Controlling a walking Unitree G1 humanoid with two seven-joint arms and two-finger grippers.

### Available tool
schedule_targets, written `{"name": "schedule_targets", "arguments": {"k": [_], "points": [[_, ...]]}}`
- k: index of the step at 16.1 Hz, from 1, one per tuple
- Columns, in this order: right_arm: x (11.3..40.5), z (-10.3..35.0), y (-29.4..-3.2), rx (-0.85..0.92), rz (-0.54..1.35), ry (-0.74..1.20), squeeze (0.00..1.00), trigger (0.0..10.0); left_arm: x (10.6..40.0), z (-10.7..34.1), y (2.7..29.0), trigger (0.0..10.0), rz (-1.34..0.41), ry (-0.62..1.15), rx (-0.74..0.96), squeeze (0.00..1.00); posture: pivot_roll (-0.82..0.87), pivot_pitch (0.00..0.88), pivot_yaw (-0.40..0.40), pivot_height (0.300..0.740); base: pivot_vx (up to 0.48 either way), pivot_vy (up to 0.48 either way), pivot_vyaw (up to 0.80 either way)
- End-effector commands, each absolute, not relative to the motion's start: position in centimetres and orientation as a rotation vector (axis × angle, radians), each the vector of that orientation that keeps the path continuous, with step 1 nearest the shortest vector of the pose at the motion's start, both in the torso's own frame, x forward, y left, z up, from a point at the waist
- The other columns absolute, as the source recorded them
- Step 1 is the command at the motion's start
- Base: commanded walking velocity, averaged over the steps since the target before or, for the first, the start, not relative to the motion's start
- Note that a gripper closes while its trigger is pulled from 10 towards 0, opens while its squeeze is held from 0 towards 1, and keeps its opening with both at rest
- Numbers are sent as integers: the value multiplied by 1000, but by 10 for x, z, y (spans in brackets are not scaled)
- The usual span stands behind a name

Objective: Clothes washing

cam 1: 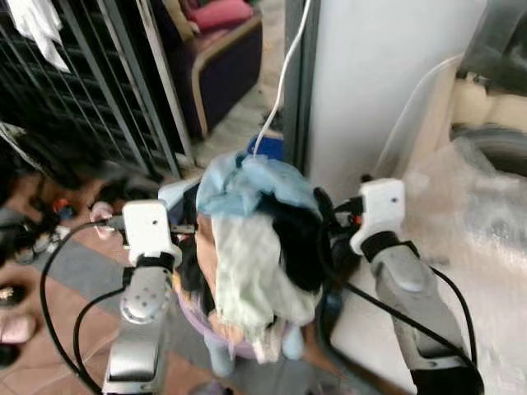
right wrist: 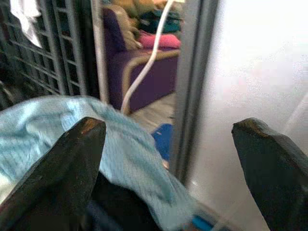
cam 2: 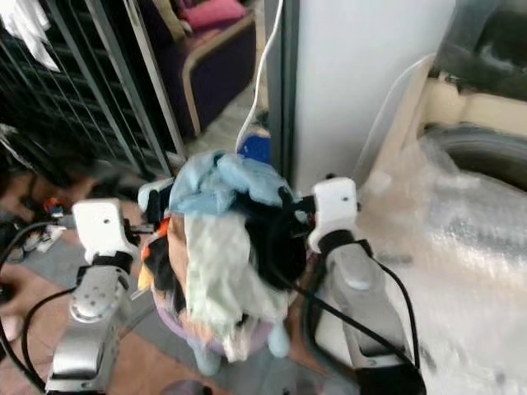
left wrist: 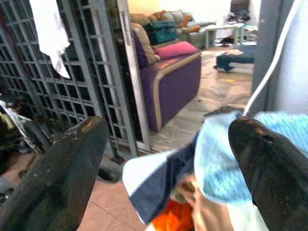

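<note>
A heaped pile of clothes [cam 1: 255, 247], light blue on top with pale green, black and orange pieces, fills a lavender basket [cam 1: 206, 325] between my two arms. My left gripper [left wrist: 168, 163] is at the pile's left side, its fingers [left wrist: 57, 173] spread wide with blue and orange cloth between them. My right gripper [right wrist: 168, 163] is at the right side, also open, with the light blue garment [right wrist: 57, 130] behind its inner finger. In the eye views the fingertips of both are visible at the edges of the clothes.
A tall white panel [cam 1: 387, 74] stands just ahead on the right, next to a plastic-wrapped appliance [cam 1: 486, 206]. A white cable [cam 1: 280, 82] hangs down ahead. A grey metal gate [cam 1: 107, 82], a purple sofa [cam 1: 222, 49] and shoes [cam 1: 16, 247] lie to the left.
</note>
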State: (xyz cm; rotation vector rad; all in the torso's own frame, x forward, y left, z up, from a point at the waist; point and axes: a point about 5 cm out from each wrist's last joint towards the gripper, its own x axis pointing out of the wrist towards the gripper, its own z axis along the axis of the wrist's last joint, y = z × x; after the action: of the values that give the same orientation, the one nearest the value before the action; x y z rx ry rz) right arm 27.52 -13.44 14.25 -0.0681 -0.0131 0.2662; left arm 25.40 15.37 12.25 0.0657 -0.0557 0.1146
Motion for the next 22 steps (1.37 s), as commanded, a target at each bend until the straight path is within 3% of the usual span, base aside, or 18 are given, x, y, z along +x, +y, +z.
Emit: {"name": "schedule_targets", "arguments": {"k": [1,4,8,13,16,19,20,21,22], "points": [[280,144,-122,-36,329,8,0,10000,254,123,163,10000,149,-45,94,0,1,39,62,740,0,0,0],[284,144,-125,-55,383,49,0,10000,248,128,168,10000,188,-55,111,0,27,63,56,740,0,0,0],[308,148,-123,-54,356,63,0,10000,233,126,179,10000,218,-19,127,0,77,95,36,740,0,0,720],[341,144,-117,-150,303,149,0,10000,226,121,171,10000,198,24,111,0,105,108,14,740,0,0,526],[366,143,-139,-245,111,190,0,10000,228,122,169,10000,191,36,101,0,103,117,20,740,0,0,0],[369,132,-145,-367,88,224,0,10000,228,122,166,10000,179,46,96,0,98,119,19,740,0,0,0],[367,125,-146,-374,101,251,0,9569,228,122,166,10000,178,49,94,0,98,119,19,740,0,0,0],[367,120,-145,-377,112,266,0,0,228,122,166,10000,178,51,92,0,96,118,16,740,0,0,0],[366,114,-146,-370,121,291,0,0,229,122,166,10000,176,52,91,0,96,118,16,740,0,0,0]]}}
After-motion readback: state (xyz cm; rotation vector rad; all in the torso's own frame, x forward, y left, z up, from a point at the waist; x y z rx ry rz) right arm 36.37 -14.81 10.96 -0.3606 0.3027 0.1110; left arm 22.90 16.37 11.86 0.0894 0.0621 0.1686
